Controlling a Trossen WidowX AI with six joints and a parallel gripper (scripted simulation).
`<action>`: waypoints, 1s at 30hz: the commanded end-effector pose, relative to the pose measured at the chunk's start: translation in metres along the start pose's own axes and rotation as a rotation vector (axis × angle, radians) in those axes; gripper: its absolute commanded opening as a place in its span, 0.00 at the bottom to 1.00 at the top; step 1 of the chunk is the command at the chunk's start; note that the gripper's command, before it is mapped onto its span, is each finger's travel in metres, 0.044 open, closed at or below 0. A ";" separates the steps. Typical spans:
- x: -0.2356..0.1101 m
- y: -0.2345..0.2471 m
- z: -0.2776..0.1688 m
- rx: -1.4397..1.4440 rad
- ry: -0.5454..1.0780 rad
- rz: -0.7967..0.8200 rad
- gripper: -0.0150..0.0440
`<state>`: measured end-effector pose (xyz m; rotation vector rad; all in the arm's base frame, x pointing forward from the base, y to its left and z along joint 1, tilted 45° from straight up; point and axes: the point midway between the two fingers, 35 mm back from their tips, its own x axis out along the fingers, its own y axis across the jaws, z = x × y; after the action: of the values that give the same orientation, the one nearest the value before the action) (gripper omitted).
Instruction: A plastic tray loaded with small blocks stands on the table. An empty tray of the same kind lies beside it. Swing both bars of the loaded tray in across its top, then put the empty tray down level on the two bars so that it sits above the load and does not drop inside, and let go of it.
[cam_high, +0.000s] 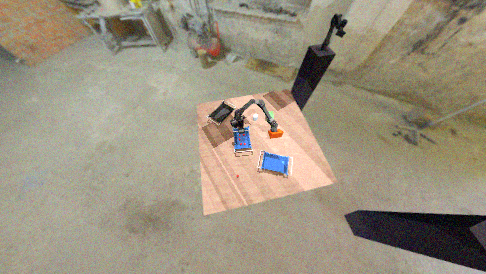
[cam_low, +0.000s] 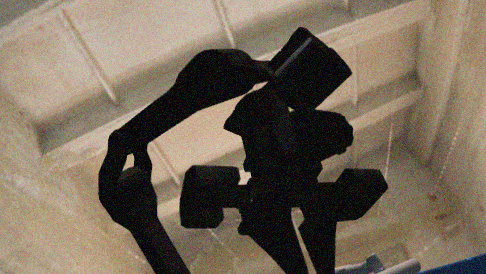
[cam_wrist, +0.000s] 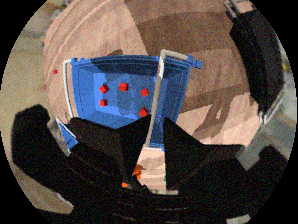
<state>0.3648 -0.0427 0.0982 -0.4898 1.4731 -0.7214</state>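
The loaded blue tray (cam_high: 249, 143) (cam_wrist: 112, 59) stands on the table with several red blocks (cam_wrist: 123, 87) inside. One bar (cam_wrist: 67, 90) is swung out past its far end. The other bar (cam_wrist: 159, 90) stands over the tray's near end, slanting in the wrist view; whether it rests on the rims cannot be told. My gripper (cam_wrist: 157, 120) is slightly open at that end; the bar passes loosely between its fingertips, with a gap visible. In the exterior view the fingertips are cut off by the lower edge. The empty blue tray (cam_high: 275, 163) lies beside it, with bars at both ends.
A black tray (cam_high: 221, 113) (cam_wrist: 257, 60) lies on the other side of the loaded tray. An orange block (cam_high: 275, 134), a small white object (cam_high: 255, 117) and a green one (cam_high: 271, 115) are near the arm. A loose red block (cam_high: 237, 176) (cam_wrist: 55, 72) lies beyond the tray's far end.
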 end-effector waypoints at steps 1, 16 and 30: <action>0.000 0.000 0.000 -0.001 -0.001 0.000 0.40; -0.011 0.000 0.001 -0.001 0.000 0.001 0.40; -0.018 0.173 0.019 -0.001 0.001 0.018 0.40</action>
<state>0.4077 0.0542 0.0273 -0.4727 1.4692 -0.7092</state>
